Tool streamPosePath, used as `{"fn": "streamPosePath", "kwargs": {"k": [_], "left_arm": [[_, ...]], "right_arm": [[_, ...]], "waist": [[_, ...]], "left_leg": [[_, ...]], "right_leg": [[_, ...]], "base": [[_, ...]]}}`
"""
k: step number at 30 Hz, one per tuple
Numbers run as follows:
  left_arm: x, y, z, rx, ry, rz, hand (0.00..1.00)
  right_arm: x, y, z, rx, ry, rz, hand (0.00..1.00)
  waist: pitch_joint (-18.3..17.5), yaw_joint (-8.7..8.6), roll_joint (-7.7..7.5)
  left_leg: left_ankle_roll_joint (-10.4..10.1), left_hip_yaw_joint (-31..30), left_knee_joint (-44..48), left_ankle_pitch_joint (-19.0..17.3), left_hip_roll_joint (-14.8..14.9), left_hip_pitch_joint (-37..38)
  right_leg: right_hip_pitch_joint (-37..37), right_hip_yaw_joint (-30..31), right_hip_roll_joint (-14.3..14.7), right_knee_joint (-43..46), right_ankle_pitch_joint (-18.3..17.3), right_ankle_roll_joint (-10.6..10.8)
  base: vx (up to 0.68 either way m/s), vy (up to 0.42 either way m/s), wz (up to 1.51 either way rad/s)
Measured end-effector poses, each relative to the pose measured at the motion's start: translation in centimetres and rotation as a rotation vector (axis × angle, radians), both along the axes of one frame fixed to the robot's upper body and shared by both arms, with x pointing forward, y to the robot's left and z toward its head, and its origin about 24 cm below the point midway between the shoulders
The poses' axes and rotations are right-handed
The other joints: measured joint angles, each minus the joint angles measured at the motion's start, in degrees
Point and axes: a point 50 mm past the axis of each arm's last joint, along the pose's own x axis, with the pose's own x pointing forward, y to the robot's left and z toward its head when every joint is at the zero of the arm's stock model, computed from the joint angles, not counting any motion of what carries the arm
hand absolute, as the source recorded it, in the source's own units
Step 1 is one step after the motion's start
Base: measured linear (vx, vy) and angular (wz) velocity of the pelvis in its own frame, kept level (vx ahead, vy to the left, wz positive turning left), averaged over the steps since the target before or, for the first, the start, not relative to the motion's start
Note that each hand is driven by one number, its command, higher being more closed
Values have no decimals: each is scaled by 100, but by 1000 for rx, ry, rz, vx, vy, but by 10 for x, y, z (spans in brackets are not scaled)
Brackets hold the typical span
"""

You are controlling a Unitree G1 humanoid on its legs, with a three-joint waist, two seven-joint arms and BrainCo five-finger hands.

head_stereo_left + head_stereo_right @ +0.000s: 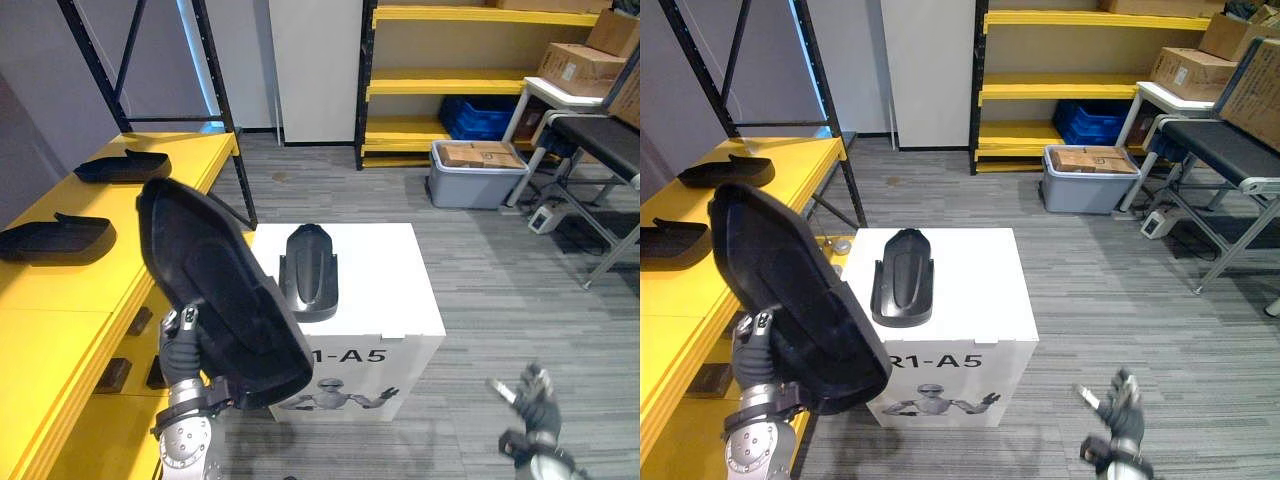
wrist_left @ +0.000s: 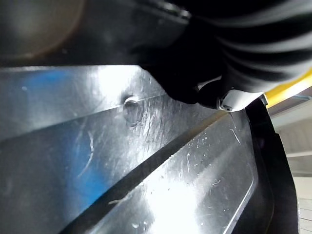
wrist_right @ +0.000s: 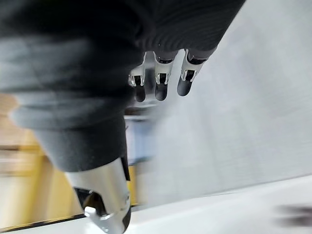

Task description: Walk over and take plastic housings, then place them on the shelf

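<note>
Nearest, at the front left corner of the white box [image 1: 372, 300], the left hand [image 1: 182, 347] has its fingers [image 1: 190, 318] curled round the lower edge of a large black housing [image 1: 215, 280]. The housing is held up off everything and tilted, with its broad end overlapping the box's left front corner in the eye views. In the left wrist view its glossy, scratched surface [image 2: 146, 170] lies right against the hand. Well to the right of the box and high over the grey floor [image 1: 500, 300], the right hand [image 1: 535, 400] hangs with its fingers [image 3: 161, 85] loose and nearly straight, the thumb apart, holding and touching nothing. On top of the box lies a smaller black housing [image 1: 308, 272], toward the box's left rear and lengthwise front to back. Left of the box runs the yellow shelf [image 1: 70, 300], where two flat black housings rest well apart from each other, one [image 1: 55, 240] level with the box and one [image 1: 122, 166] farther back. Beyond the box, to its right rear, a grey bin [image 1: 470, 188] with cardboard boxes in it stands on the floor before a yellow rack [image 1: 440, 85], with a blue crate [image 1: 482, 115] on the rack's lowest level.
</note>
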Motion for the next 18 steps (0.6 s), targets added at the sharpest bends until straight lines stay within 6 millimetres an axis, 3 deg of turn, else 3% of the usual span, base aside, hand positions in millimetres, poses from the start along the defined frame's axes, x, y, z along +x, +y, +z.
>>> {"fn": "streamPosePath", "kwargs": {"k": [2, 5, 8, 10, 11, 12, 13, 14, 15, 16, 18], "left_arm": [[-5, 0, -2, -6, 14, -1, 100], [-12, -2, -3, -12, 21, -3, 100], [-7, -7, 4, -16, -13, -27, 100], [-2, -13, 10, -22, -45, -49, 100], [2, -16, 12, -26, -60, -62, 100], [5, -17, 14, -27, -74, -64, 100], [7, -19, 16, -32, -85, -70, 100], [8, -20, 16, -34, -86, -76, 100], [9, -24, 16, -40, -91, -92, 100], [12, -27, 17, -42, -97, -108, 100], [14, -33, 18, -50, -106, -136, 100]], "right_arm": [[-22, 13, -23, 59, 145, 32, 0], [-32, 37, -40, 109, 266, 161, 0], [-20, 58, -47, 140, 292, 271, 0], [-12, 55, -45, 120, 284, 271, 0], [-7, 54, -45, 115, 276, 258, 0], [-6, 55, -46, 120, 277, 246, 0], [0, 51, -46, 109, 281, 240, 0], [1, 49, -45, 104, 280, 236, 0], [3, 46, -45, 97, 281, 232, 0], [6, 47, -45, 97, 276, 235, 0], [15, 49, -42, 96, 251, 241, 0]], "waist": [[39, 34, 4], [121, 136, -11], [307, 293, -17], [438, 385, 18], [518, 424, -93], [624, 423, -187], [673, 503, -140], [682, 499, -131], [656, 495, -23], [653, 460, -1], [649, 538, 5]], "left_leg": [[-5, -103, -1, -4, -14, 16], [-43, -355, 1, -26, -49, -43], [-28, -1085, 67, 174, -173, -383], [56, -1429, 88, 143, -291, -702], [590, -1060, 118, -240, -366, -884], [708, -599, 278, -362, -369, -988], [670, 445, 779, -483, -231, -1246], [695, 952, 1019, -559, -140, -1299], [739, 1768, 1230, -628, 16, -1240], [823, 1986, 1187, -465, -25, -1235], [870, 1733, 1007, -404, -313, -1169]], "right_leg": [[89, -98, -1, -25, -11, 15], [207, -348, 1, -23, -93, 103], [186, -1052, -26, 289, -237, 57], [157, -1764, -95, 481, -365, 57], [222, -2297, -223, 388, -340, 57], [232, -2522, -338, 368, -338, 61], [286, -2951, -452, 417, -343, 67], [319, -3166, -481, 454, -348, 75], [432, -3496, -506, 548, -394, 145], [589, -3836, -579, 622, -433, 206], [663, -3836, -736, 668, -435, 207]], "base": [[-20, -5, 22], [-33, -16, 37], [-28, -34, 116], [-32, -32, 195], [8, -14, 214], [70, 65, 206], [103, 88, 151], [194, 108, 168], [262, 55, 175], [319, 88, 171], [214, 92, 105]]}}
